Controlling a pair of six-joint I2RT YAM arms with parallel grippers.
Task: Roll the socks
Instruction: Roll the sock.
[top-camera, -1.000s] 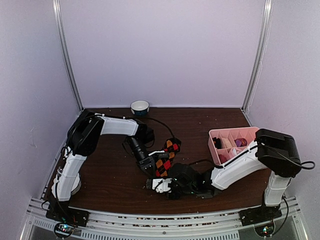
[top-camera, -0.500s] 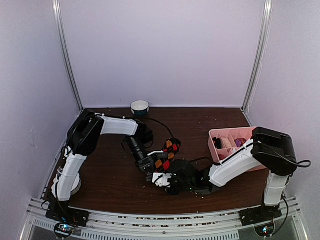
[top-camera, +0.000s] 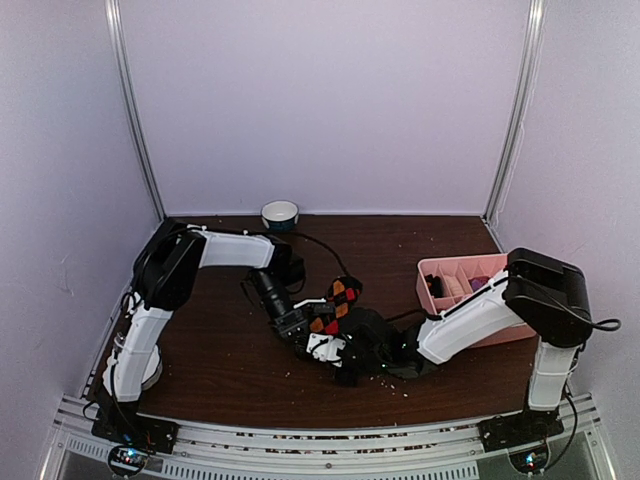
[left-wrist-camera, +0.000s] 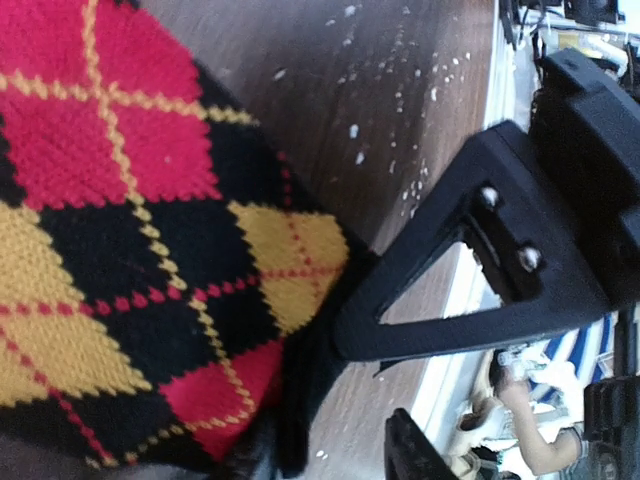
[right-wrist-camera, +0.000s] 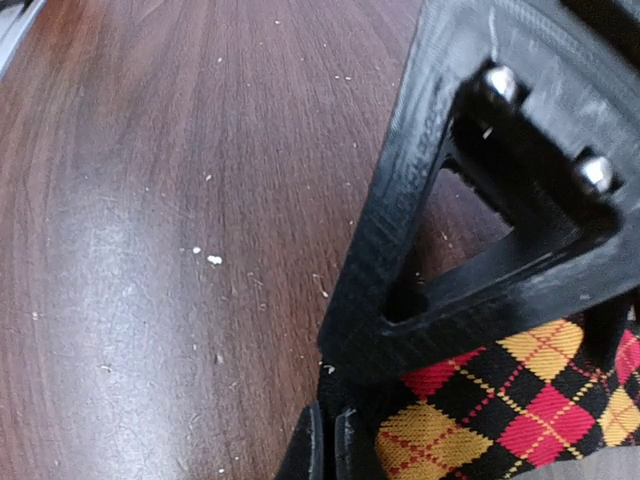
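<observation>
The black argyle sock (top-camera: 338, 297) lies flat on the brown table between the two arms. It fills the left wrist view (left-wrist-camera: 120, 220) and shows at the bottom right of the right wrist view (right-wrist-camera: 500, 420). My left gripper (top-camera: 303, 332) sits at the sock's near end with its jaws apart (left-wrist-camera: 330, 460), and one finger (right-wrist-camera: 400, 250) rests over the fabric. My right gripper (top-camera: 328, 352) is shut (right-wrist-camera: 333, 455), its tips against the sock's black edge beside the left finger. The purple striped sock is not clearly visible.
A pink divided bin (top-camera: 425, 285) stands at the right with small items, one of them purple (top-camera: 481, 284). A white and blue bowl (top-camera: 280, 214) sits at the back wall. Pale crumbs dot the table.
My right gripper has barely moved, still at the sock's near end beside the left gripper. The left gripper has shifted slightly.
</observation>
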